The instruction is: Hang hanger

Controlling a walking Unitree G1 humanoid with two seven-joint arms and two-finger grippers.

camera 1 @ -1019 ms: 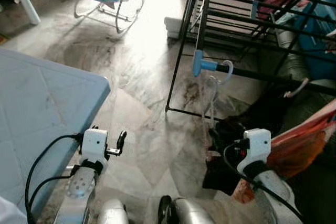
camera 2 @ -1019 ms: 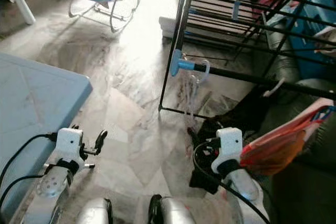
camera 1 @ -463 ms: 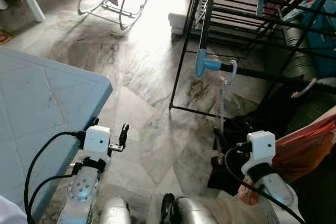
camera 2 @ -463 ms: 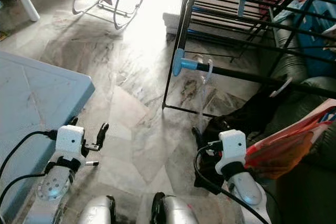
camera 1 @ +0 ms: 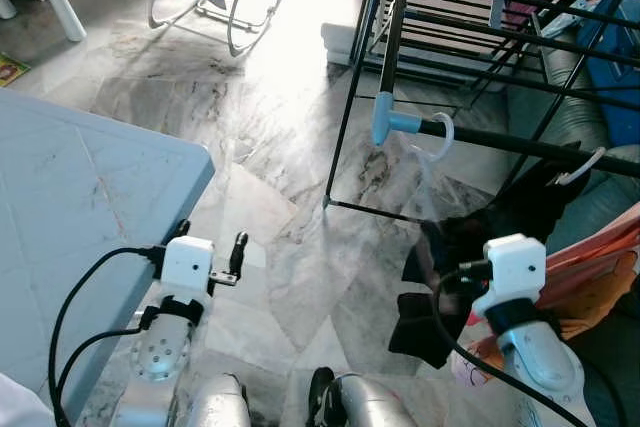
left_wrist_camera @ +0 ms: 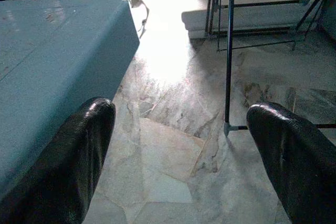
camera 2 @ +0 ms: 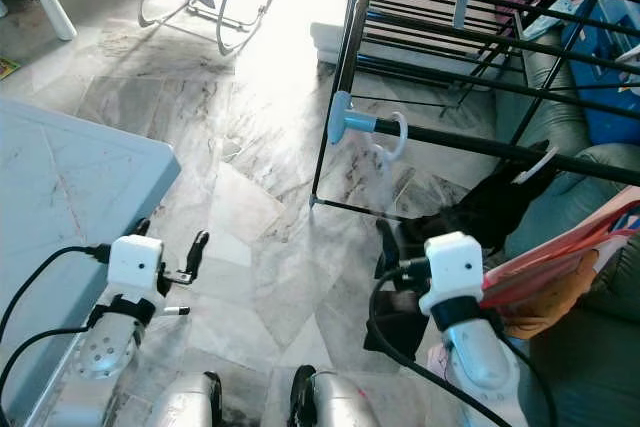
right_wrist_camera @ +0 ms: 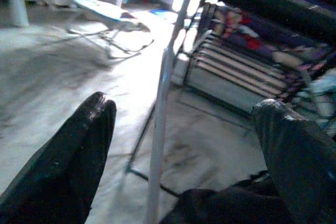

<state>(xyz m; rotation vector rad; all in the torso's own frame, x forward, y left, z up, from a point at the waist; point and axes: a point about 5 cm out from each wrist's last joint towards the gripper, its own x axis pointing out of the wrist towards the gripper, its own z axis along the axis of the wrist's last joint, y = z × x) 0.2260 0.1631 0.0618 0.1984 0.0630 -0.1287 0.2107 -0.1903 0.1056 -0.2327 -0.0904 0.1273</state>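
Head views first: the right gripper (camera 1: 425, 257) now sits higher and nearer the black drying rack (camera 1: 470, 47) than a second ago, and the dark garment (camera 1: 450, 267) it was beside has stayed where it was. The clear hanger (camera 1: 432, 162) hooks over the rack's low front rail, just beside the blue end cap (camera 1: 385, 119); its pale body trails down toward the garment and is blurred, so I cannot tell how far the cloth rides on it. A second white hook (camera 1: 580, 167) rests on the same rail further toward the robot's right. The left gripper (camera 1: 210, 247) hovers off the corner of the blue table (camera 1: 80, 197), much where it was, holding nothing.

Left wrist view: both black fingers (left_wrist_camera: 79, 156) stand wide apart with bare marble floor (left_wrist_camera: 173, 129) between them, the table's edge on one side.

Right wrist view: the fingers (right_wrist_camera: 68, 156) are also spread wide. A pale upright bar, probably the hanger or a rack leg, runs between them untouched, and dark cloth bunches low near one fingertip.

Judging by this, the hook already bears on the rail, so the hanging looks nearly done; what remains is likely to draw the right gripper away from the hanger.
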